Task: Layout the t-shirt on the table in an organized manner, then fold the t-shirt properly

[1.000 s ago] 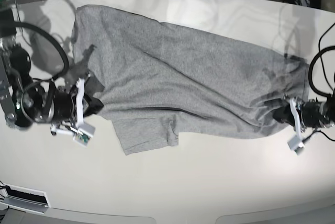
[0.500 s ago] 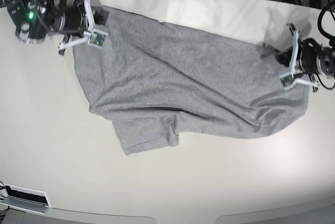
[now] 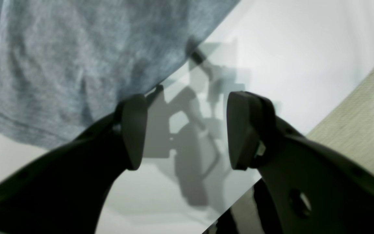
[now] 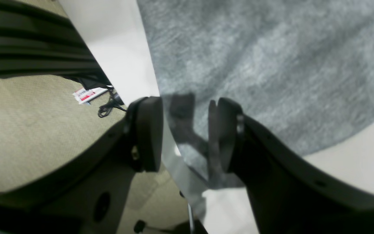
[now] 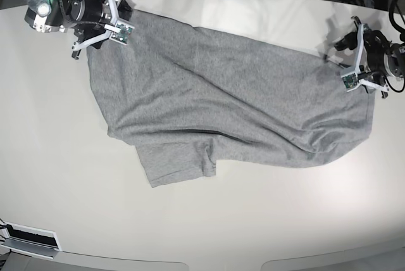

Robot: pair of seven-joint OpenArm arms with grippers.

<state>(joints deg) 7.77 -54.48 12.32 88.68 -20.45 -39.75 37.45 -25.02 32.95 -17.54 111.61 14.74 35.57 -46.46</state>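
Now both arms sit at the far corners of the t-shirt, where a second ago they were down at its near edge: the right gripper has gone from the near left to the far left corner, and the left gripper from the near right to the far right edge.

The garment itself has barely shifted. It lies across the middle of the table on a slant, blank grey side up, with a long diagonal crease through the body and one sleeve sticking out toward the near side (no lettering shows from here).

Seen from its wrist, the left gripper has its jaws spread wide with only bare table and shadow between them, the shirt's hem just beside one finger. The right gripper stands partly open over the shirt's edge, nothing pinched.

So the cloth looks released rather than held, and I judge the layout step unfinished: the wrinkles and the skewed angle call for a fresh grasp at these far corners and a pull to flatten it before any fold.
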